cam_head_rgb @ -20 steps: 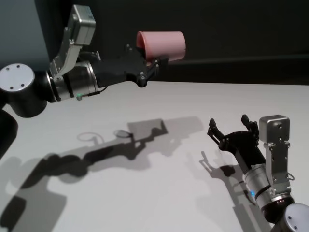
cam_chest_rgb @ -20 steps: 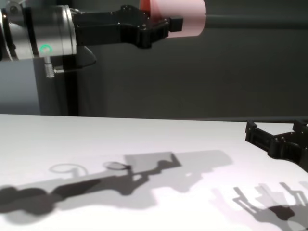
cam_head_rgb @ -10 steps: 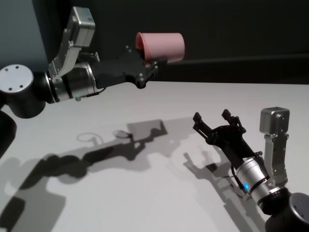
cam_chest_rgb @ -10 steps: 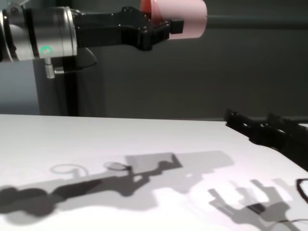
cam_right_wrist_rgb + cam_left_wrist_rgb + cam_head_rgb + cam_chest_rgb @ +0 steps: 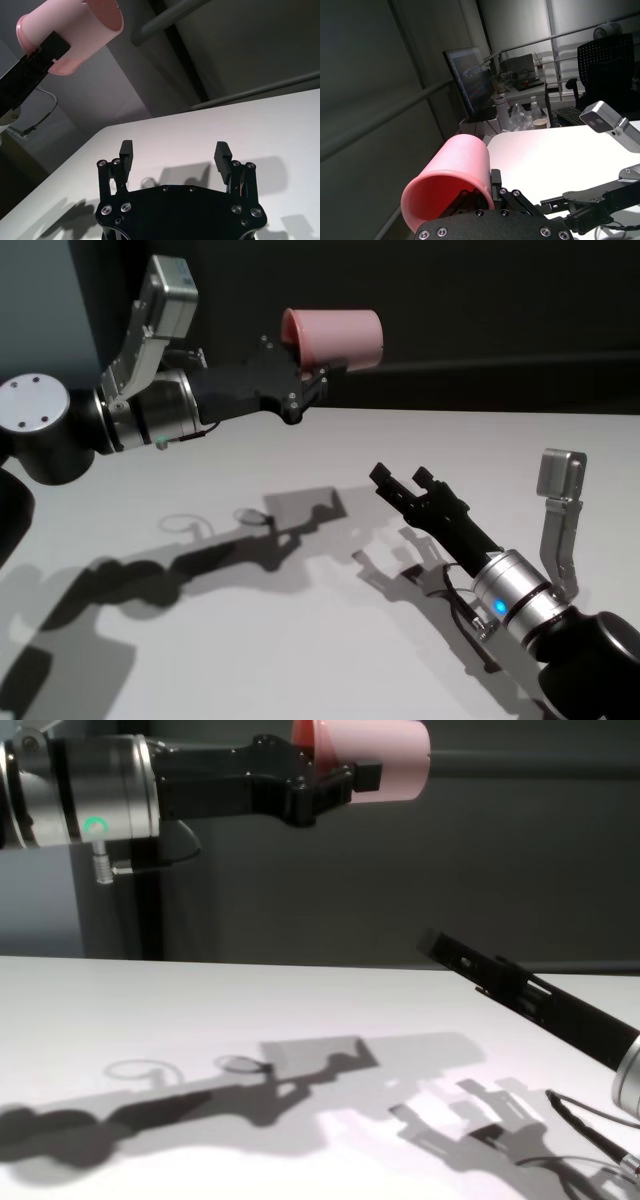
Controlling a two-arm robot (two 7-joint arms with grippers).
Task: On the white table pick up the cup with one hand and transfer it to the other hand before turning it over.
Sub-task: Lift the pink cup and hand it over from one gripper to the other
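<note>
The cup (image 5: 336, 335) is a smooth, salmon-pink plastic tumbler with a tapered wall and no handle, lying on its side in the air at the upper middle of the head view, well above the white table (image 5: 300, 640), whose matte, plain top carries only soft grey shadows of the arms. The left gripper (image 5: 312, 375), black with small silver screw heads, is clamped tight on the cup at the wall near its open end (in the left wrist view one finger (image 5: 470, 197) sits inside the mouth and the other outside); behind it the arm's brushed-metal wrist reaches in from the upper left. The right gripper (image 5: 403, 481) sits in the lower right of the head view, some way above the tabletop and well apart from the cup, its two angular black fingers (image 5: 126, 150) spread as wide as they go and holding nothing.
</note>
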